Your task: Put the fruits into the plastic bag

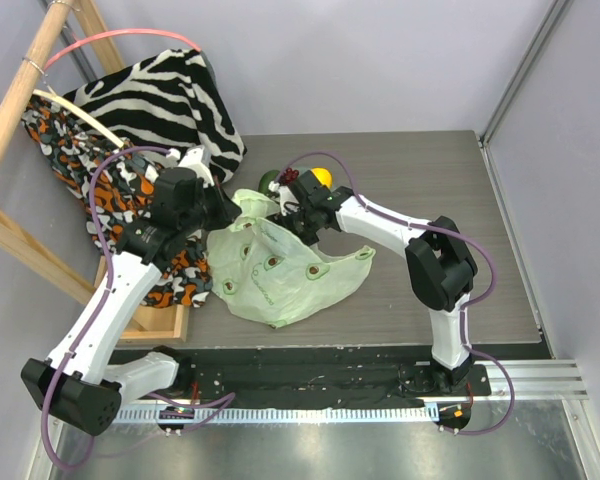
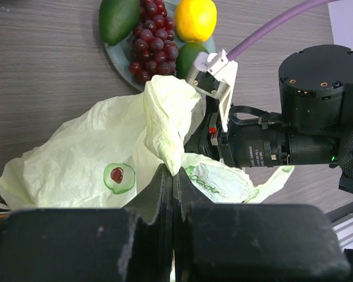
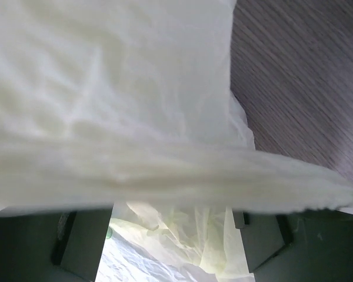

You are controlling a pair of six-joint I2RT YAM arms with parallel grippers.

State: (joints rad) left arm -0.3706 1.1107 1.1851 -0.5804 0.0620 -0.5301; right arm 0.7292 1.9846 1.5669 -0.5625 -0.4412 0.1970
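Observation:
The pale green plastic bag lies crumpled mid-table. My left gripper is shut on a raised fold of its edge, which shows pinched between the jaws in the left wrist view. My right gripper is open at the bag's mouth; bag film drapes over it and hangs between its spread fingers. Behind the bag, the grey-blue plate holds the avocado, grape bunch, lemon and lime. The dark purple-brown fruit is hidden.
A zebra-striped cloth and an orange patterned cloth hang on a wooden frame at the back left, close to the left arm. The right arm's wrist is just right of the held fold. Grey walls enclose the table.

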